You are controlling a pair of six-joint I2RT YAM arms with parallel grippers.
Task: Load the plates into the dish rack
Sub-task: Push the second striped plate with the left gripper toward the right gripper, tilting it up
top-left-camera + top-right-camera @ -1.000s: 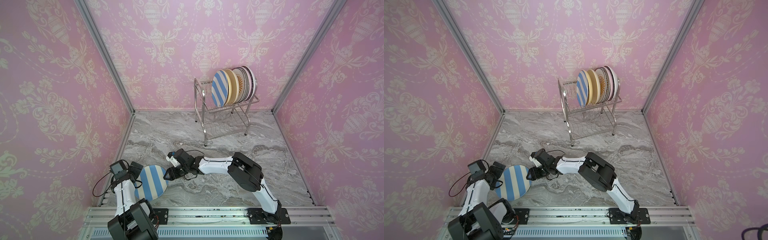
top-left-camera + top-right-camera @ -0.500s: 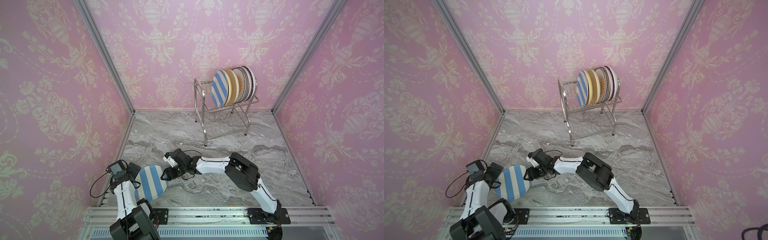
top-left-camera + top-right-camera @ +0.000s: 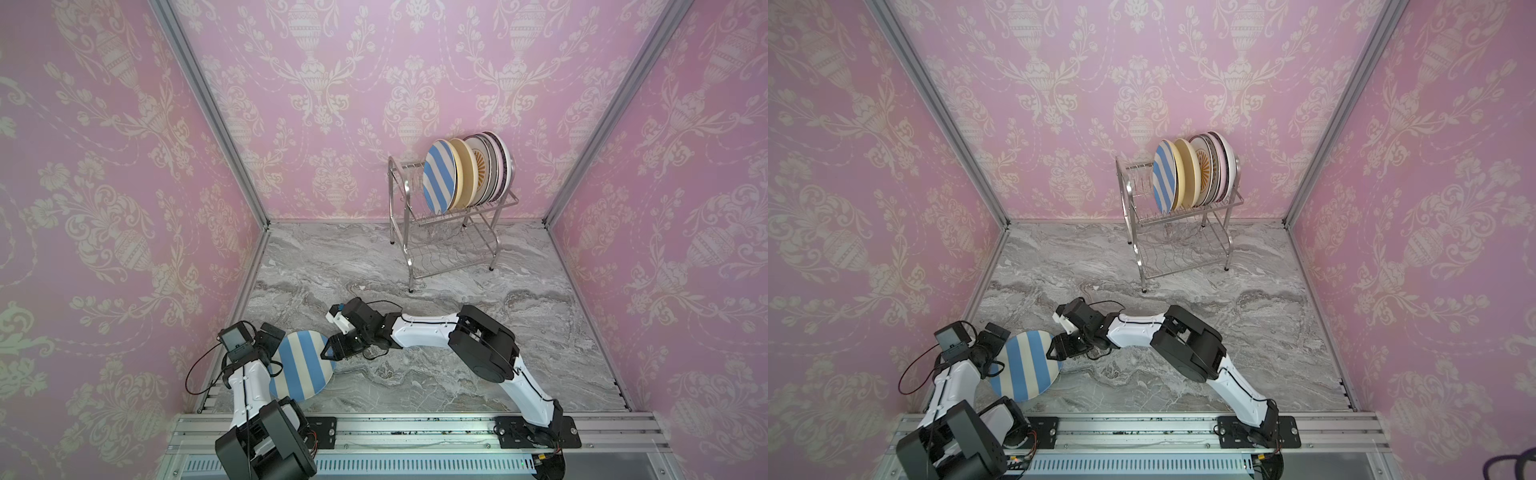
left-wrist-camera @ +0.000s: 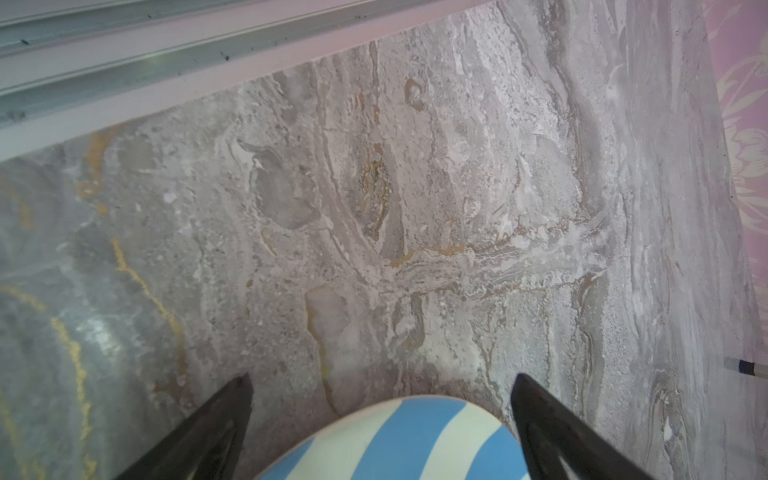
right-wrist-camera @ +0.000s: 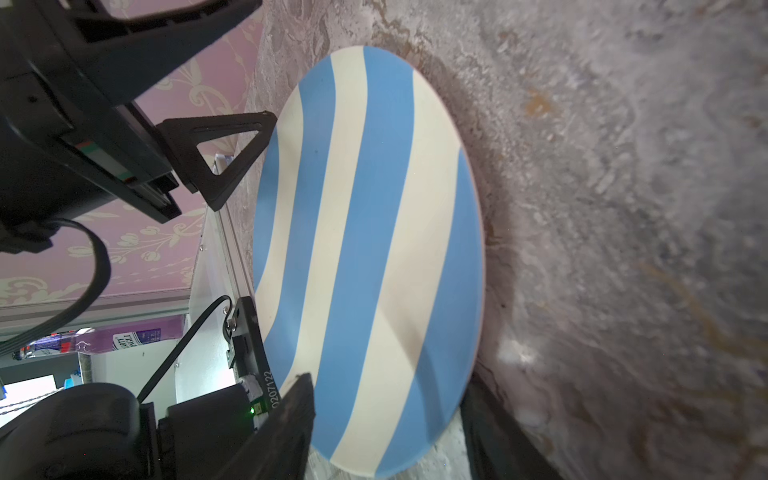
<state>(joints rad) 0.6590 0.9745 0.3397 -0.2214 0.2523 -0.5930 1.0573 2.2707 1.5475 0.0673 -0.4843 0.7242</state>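
Pink patterned walls (image 3: 124, 166) close in a grey marble desk (image 3: 332, 257), and the arms' rail (image 3: 415, 428) runs along the near edge. Nearest me, at the near left, a blue-and-cream striped plate (image 3: 301, 365) sits tilted rather than flat and casts a shadow on the desk. I cannot tell whether its low edge touches the marble.

The left fingers (image 4: 216, 428) stand wide apart at the plate's left rim. The rim pokes in between them, and I see neither one clamping it. The right fingers (image 3: 328, 353) reach in from the right and straddle the right rim, one over the striped face and one behind it. I cannot tell whether they press on it or stand just clear.

Well apart, a little right of centre by the back wall, the rack (image 3: 392, 199) stands upright. Its upper shelf carries a row of plates (image 3: 465, 172) on edge, close together. A second striped one is at the left end, then two yellows, then an orange sunburst. Those behind overlap too much for me to sort.
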